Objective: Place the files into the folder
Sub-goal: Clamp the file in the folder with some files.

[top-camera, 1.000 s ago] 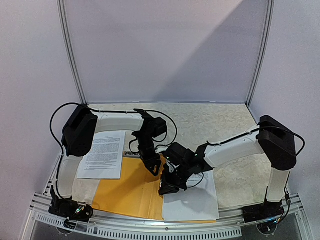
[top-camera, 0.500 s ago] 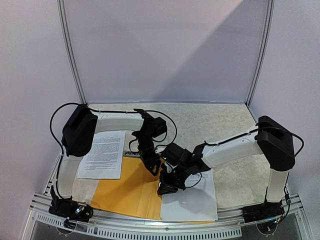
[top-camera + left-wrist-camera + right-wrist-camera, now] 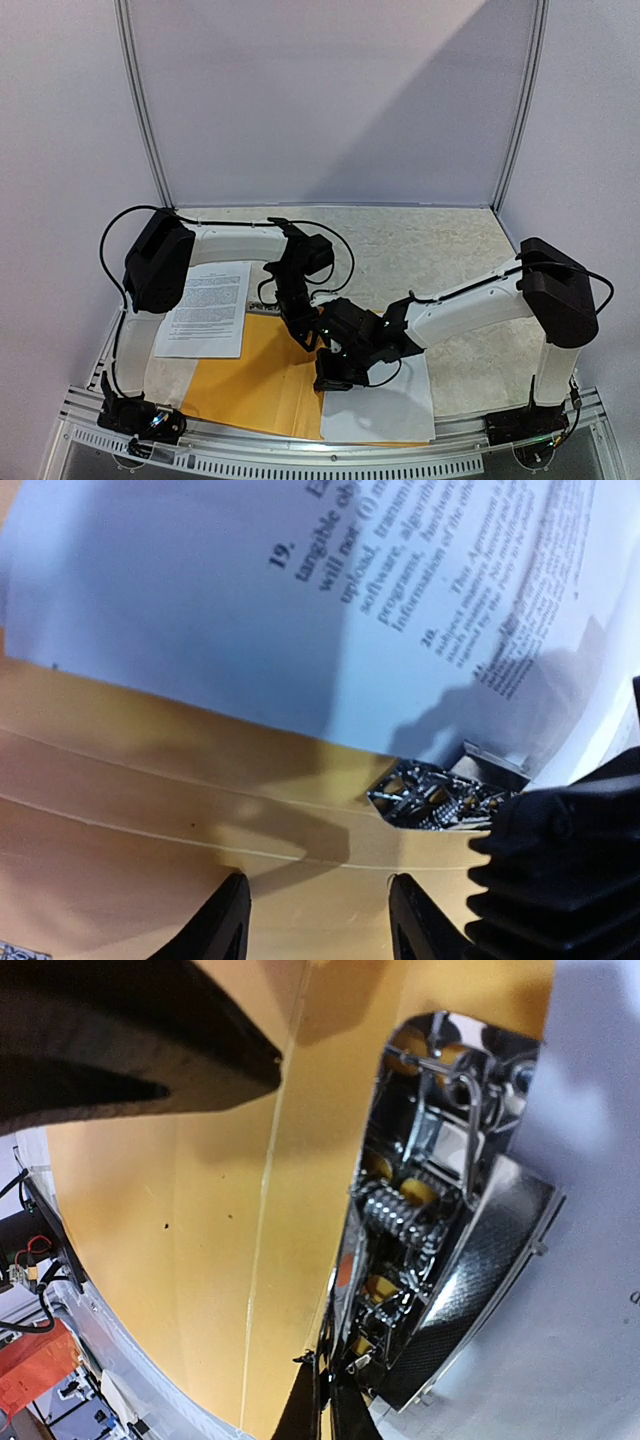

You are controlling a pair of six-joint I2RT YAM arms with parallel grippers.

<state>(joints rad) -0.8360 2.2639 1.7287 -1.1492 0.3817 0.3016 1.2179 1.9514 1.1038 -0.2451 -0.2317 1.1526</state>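
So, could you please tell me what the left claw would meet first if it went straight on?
Likely the orange folder, its inner face right ahead of the left claw, before the printed sheet; depth is unclear.

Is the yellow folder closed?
No, the folder lies open flat, its metal clip showing inside and a white sheet lying on its right half.

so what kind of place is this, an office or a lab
Probably a robot lab cell, not an office: left arm and right arm mounted on a metal rail, plain white panels walling in the table, a folder and printed sheets as props.
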